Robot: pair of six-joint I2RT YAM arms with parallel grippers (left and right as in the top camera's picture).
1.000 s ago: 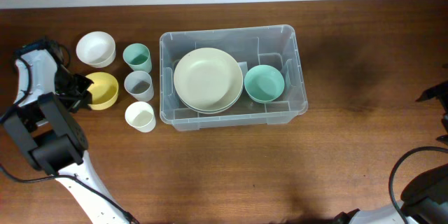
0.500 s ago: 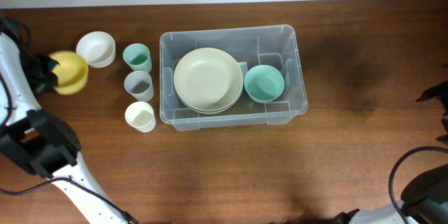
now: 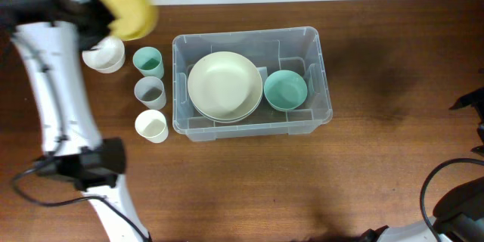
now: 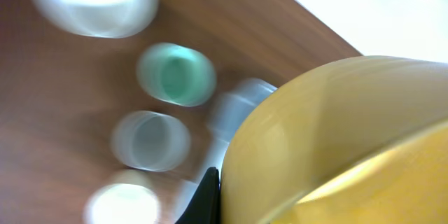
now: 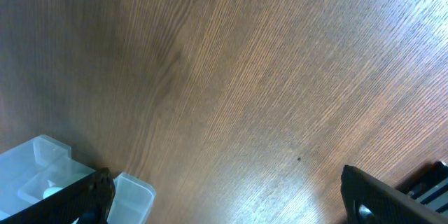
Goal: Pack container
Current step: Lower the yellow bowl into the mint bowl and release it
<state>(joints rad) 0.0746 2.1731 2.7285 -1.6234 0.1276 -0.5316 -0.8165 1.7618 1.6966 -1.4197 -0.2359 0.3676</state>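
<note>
The clear plastic container (image 3: 314,38) stands mid-table. It holds a stack of cream plates (image 3: 224,85) and a teal bowl (image 3: 285,90). My left gripper (image 3: 104,9) is shut on a yellow bowl (image 3: 130,7) and holds it high, up left of the container; the bowl covers the lower right of the left wrist view (image 4: 336,147). My right gripper (image 5: 224,196) is open and empty over bare table at the far right; a container corner (image 5: 42,168) shows at its lower left.
Left of the container stand a white bowl (image 3: 103,55), a teal cup (image 3: 149,62), a grey cup (image 3: 150,91) and a white cup (image 3: 151,125). The cups also show blurred in the left wrist view, the teal cup (image 4: 176,75) among them.
My left gripper has lifted the yellow bowl off the table beside the cups and swung it up and to the right, towards the container. The right arm has not moved.
</note>
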